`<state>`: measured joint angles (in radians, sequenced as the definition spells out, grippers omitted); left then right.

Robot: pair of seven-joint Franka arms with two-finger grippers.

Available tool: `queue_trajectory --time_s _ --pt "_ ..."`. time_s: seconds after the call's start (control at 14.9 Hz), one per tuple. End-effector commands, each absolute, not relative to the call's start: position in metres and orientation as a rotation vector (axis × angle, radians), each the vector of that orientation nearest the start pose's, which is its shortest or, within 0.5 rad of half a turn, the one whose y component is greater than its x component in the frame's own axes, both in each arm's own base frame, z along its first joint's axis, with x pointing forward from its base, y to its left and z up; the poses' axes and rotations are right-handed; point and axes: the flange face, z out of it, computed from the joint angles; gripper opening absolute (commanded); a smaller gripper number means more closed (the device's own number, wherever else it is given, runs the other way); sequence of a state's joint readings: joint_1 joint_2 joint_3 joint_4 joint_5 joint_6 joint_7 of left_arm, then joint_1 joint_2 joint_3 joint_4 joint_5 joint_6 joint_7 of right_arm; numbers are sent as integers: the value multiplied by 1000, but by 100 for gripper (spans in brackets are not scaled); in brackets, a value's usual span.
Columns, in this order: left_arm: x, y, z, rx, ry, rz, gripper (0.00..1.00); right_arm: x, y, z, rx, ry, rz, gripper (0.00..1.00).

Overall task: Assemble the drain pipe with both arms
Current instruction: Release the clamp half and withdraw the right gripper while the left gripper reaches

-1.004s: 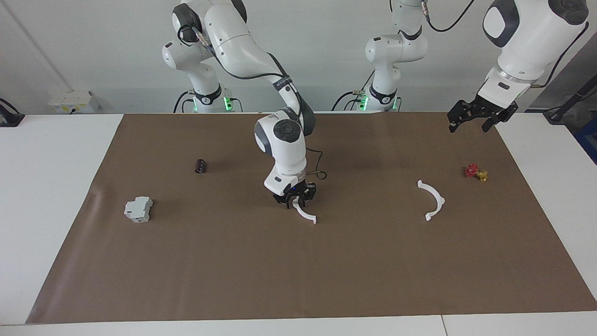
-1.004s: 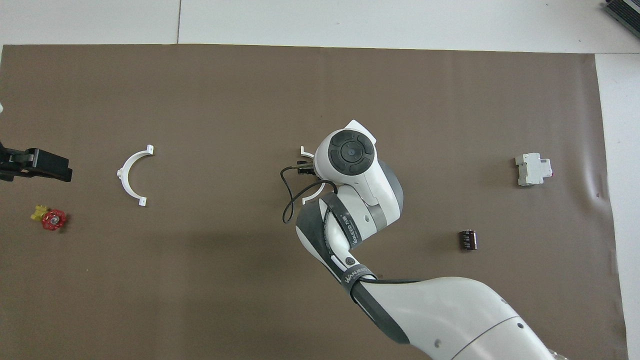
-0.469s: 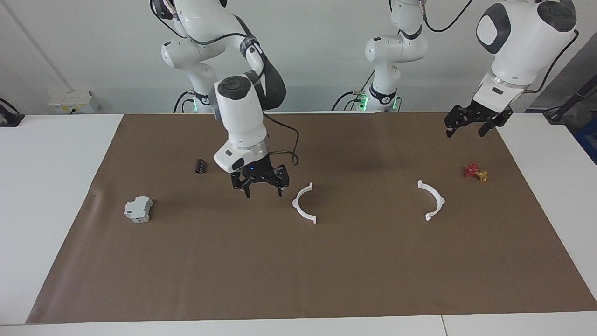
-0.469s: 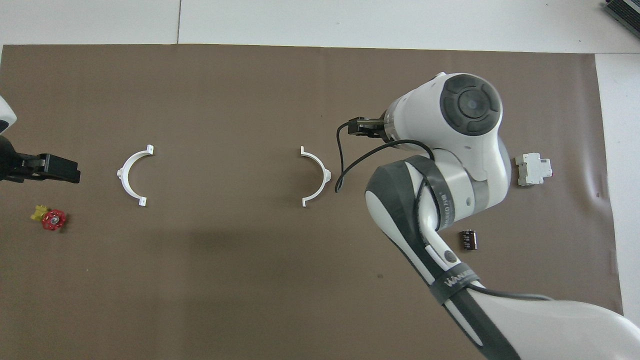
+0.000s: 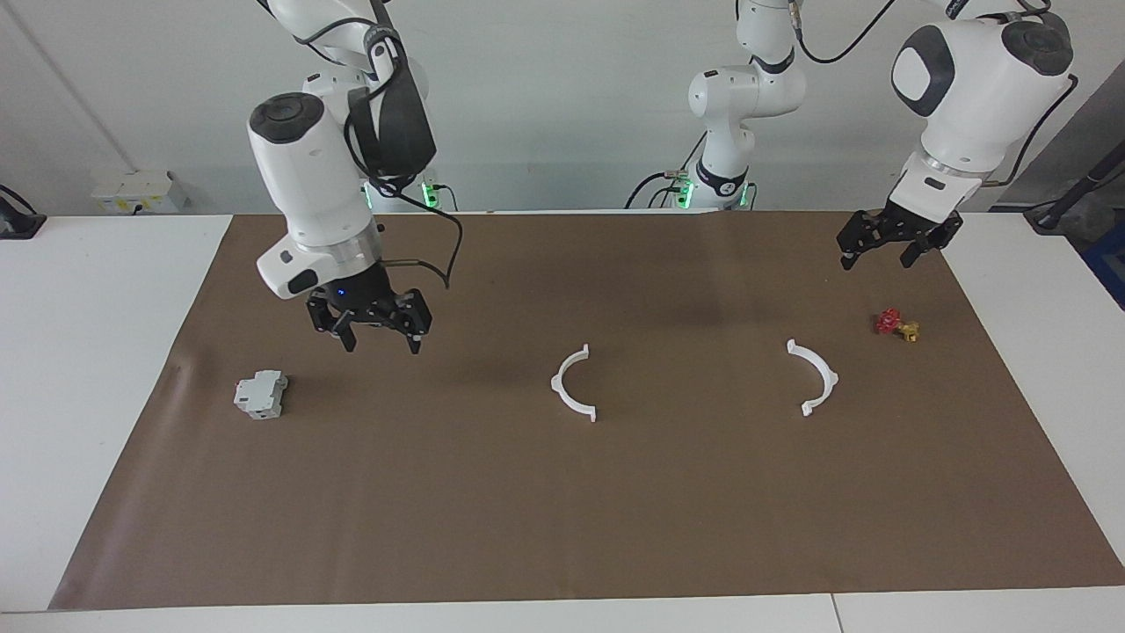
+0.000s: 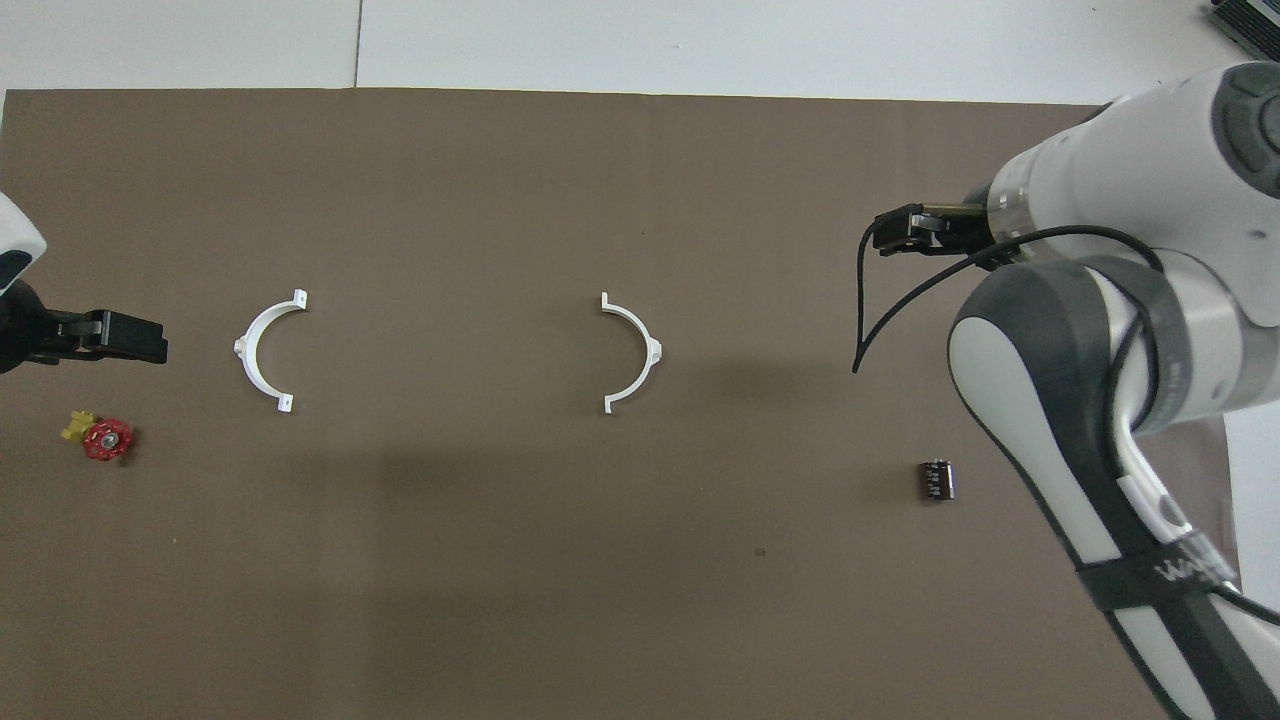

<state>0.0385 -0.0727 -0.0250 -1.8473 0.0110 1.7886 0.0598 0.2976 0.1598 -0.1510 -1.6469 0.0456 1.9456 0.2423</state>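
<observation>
The drain pipe lies in two separate white half-rings flat on the brown mat. One half-ring (image 5: pixel 555 384) (image 6: pixel 650 350) rests near the mat's middle. The other half-ring (image 5: pixel 831 378) (image 6: pixel 248 350) is toward the left arm's end, and their open sides face each other. My right gripper (image 5: pixel 381 345) (image 6: pixel 890 235) hangs open and empty above the mat, between the middle half-ring and the grey device. My left gripper (image 5: pixel 879 258) (image 6: pixel 150 345) hangs open and empty over the mat's edge at the left arm's end, near the valve.
A grey blocky device (image 5: pixel 261 394) sits toward the right arm's end; the right arm hides it in the overhead view. A small black cylinder (image 6: pixel 936 479) lies nearer the robots than the right gripper. A red-and-yellow valve (image 5: pixel 896 325) (image 6: pixel 100 437) lies beside the outer half-ring.
My right gripper let go of the middle half-ring, rose and swung toward the right arm's end of the table. The half-ring stayed where it lay. My left gripper shifted only slightly.
</observation>
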Motion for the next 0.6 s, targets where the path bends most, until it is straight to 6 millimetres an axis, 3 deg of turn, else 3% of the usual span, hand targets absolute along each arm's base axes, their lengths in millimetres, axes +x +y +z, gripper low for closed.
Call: queue_trajectory --time_s 0.0,0.27,0.47,0.54 --pt "539 16 522 -3124 35 -61 100 597 57 554 -3100 146 -141 100" --pt "558 19 469 -3127 26 -52 100 573 12 577 -3084 168 -41 100" --pt "561 24 435 -3127 -1 -93 100 557 3 591 -3077 161 18 100" --pt "560 31 423 -3125 -98 -138 100 551 2 597 -3074 162 31 100"
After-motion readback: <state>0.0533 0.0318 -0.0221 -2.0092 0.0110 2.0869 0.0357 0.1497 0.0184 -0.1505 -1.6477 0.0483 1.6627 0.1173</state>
